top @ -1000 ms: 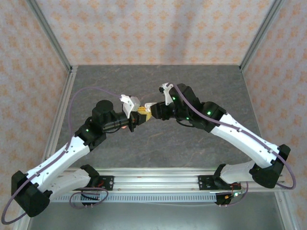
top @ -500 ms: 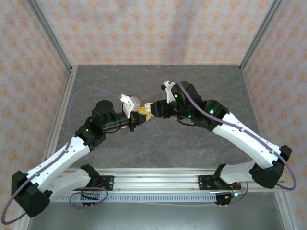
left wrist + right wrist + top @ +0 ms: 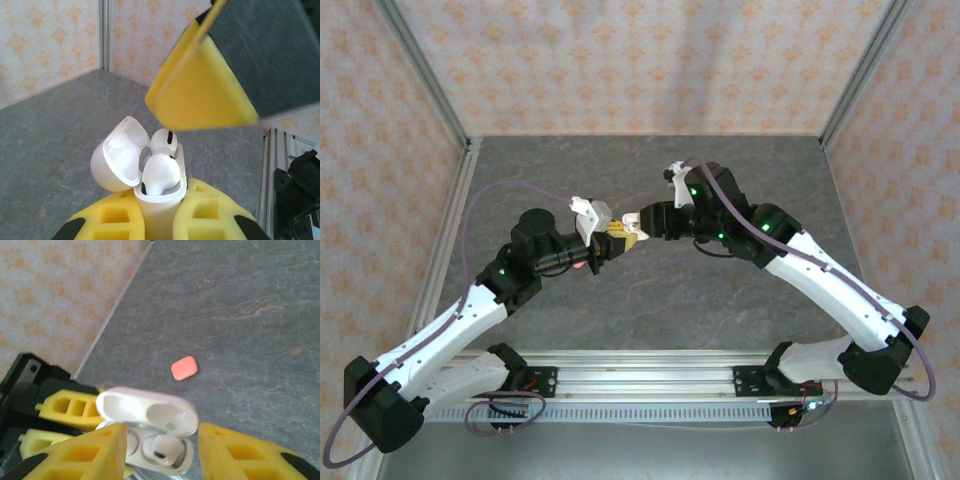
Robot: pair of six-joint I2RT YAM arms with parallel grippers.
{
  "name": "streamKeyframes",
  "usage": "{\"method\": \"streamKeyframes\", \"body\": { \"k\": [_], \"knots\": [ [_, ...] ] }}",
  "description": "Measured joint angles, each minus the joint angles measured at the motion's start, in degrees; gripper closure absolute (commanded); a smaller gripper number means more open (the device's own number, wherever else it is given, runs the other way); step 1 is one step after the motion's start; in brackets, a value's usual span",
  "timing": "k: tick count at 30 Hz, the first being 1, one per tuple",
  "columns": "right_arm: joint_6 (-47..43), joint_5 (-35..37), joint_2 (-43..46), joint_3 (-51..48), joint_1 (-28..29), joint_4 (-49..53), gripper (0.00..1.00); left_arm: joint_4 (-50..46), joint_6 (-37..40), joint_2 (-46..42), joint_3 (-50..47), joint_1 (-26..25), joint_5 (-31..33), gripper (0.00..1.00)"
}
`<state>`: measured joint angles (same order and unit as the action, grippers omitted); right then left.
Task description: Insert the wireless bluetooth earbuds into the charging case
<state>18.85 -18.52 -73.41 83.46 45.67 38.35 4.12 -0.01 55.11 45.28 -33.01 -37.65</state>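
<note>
Progress: both small white stemmed earbuds [image 3: 161, 172] sit in the white pebble-shaped plastic charging case [image 3: 159, 205], lid up, clamped by the left gripper [image 3: 160, 225]. Straddling it, the right gripper [image 3: 160, 450] stands part-open, gripping nothing. Apparently outstanding: small pink rounded case [image 3: 184, 367], shut on the grey stone-patterned table [image 3: 260, 300].

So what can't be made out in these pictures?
- Left wrist: the base of the white charging case is hidden by the left pincer and cut off at the bottom edge.
- Top external: the case is too small, crowded by both pincers, to show its contents.
- Right wrist: blurred; the right pincer covers part of the case's wells; the pink case is too small to judge its contents.
</note>
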Motion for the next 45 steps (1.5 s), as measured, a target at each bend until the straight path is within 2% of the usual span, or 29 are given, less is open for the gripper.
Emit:
{"method": "streamKeyframes", "body": {
  "k": [5,9,20,33,36,38,45],
  "knots": [
    [2.3,-5.1,0.5,0.7,-6.9,0.0,0.61,0.7,0.0,0.0,0.0,0.0,-3.9,1.00],
    [4.9,-11.3,-0.3,0.7,-9.3,-0.7,0.63,0.9,0.1,0.2,0.4,0.0,-7.0,1.00],
    [14.9,-31.7,-3.8,-5.3,-10.3,-12.6,0.69,0.4,1.4,0.6,2.0,0.0,-8.9,1.00],
    [18.6,-39.6,4.7,-11.2,-10.6,-19.1,0.70,0.7,0.2,7.0,3.7,-0.7,-9.4,1.00],
    [17.0,-39.3,4.8,-11.1,-10.4,-17.5,0.68,0.7,-0.2,8.1,3.9,-0.6,-8.8,1.00],
    [14.8,-36.4,4.8,-10.8,-10.5,-13.8,0.64,0.5,-0.2,8.7,4.2,-0.6,-8.3,1.00],
    [6.9,-15.6,4.8,-10.0,-12.2,-1.6,0.53,0.5,-1.5,16.0,4.8,0.6,-3.7,1.00]
  ]
}}
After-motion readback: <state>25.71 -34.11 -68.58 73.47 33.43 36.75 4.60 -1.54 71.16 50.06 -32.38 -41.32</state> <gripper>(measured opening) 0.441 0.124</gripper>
